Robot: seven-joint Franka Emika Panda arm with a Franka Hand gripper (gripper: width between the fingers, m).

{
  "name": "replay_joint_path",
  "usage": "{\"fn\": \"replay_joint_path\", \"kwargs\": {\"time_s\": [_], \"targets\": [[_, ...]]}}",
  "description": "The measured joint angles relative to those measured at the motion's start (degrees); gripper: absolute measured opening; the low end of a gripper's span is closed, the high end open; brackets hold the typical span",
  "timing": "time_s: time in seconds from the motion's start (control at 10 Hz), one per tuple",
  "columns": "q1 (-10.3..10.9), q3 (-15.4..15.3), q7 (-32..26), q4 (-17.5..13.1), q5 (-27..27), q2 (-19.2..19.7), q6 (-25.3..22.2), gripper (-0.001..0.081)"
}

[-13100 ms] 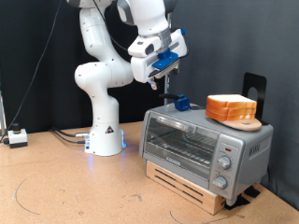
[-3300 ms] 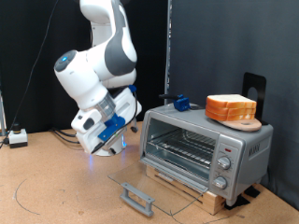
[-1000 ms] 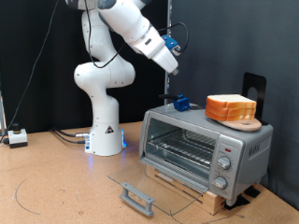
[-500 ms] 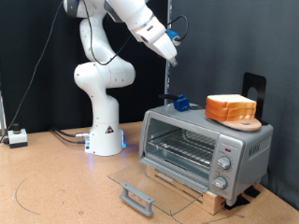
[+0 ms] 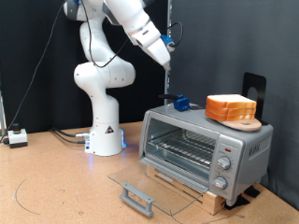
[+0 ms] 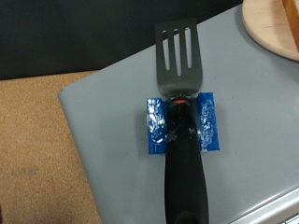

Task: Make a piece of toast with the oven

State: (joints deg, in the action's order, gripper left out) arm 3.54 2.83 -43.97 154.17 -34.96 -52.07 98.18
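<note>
Oven (image 5: 206,146) (door open) sits below end effector (image 5: 165,58).

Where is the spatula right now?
The spatula lies flat on top of the oven, at the end toward the exterior view's left, with the stack of bread to its right. The gripper hangs above it.
</note>
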Motion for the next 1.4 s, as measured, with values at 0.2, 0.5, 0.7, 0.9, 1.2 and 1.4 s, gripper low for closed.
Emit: {"fn": "replay_joint_path", "kwargs": {"time_s": [0.2, 0.5, 0.7, 0.9, 1.2, 1.4], "targets": [[0.23, -0.61, -1.74, 0.30, -0.01, 0.88, 0.45, 0.0809], [0.52, -0.93, -1.90, 0.61, -0.56, 1.08, 1.44, 0.0809], [0.88, -3.90, -2.20, 3.28, -1.11, -0.60, 6.52, 0.0809], [1.63, -7.69, -2.21, 6.64, -1.41, -2.37, 9.63, 0.0809], [2.60, -13.14, -2.21, 9.13, -3.85, -1.77, 15.43, 0.0809], [2.86, -15.75, -2.21, 9.31, -5.35, 0.60, 17.49, 0.0809]]}}
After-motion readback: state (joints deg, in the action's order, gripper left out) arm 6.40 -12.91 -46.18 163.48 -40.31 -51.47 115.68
